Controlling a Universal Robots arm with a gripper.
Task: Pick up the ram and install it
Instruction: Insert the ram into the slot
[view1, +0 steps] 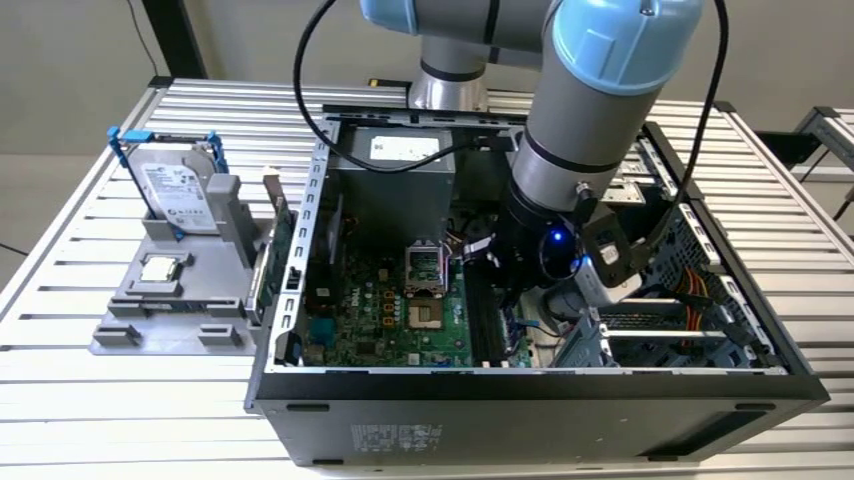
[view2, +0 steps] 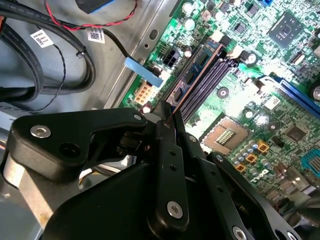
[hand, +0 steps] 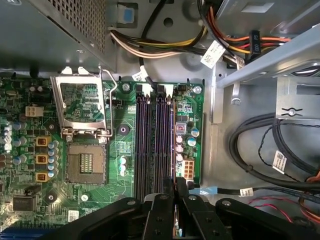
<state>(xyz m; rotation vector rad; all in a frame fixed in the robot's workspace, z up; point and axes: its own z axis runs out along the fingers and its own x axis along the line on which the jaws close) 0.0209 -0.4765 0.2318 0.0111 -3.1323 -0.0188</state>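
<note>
The ram (view2: 196, 74) is a thin dark stick seen almost edge-on, reaching forward from my fingertips. My gripper (view2: 169, 113) is shut on its middle. In the first wrist view the ram (hand: 173, 147) shows as a narrow line running along the memory slots (hand: 150, 145), over the slot nearest the board's edge. Whether it touches that slot I cannot tell. In the exterior view my gripper (view1: 510, 298) is down inside the open computer case (view1: 534, 385), above the motherboard (view1: 387, 315), toward that view's right.
On a grey stand (view1: 167, 305) at the exterior view's left sit a silver hard drive in a blue frame (view1: 174, 185) and a small processor chip (view1: 160, 268). The open processor socket (hand: 85, 162) lies beside the slots. Cable bundles (hand: 260, 150) and a drive cage (view1: 667, 340) crowd the other side.
</note>
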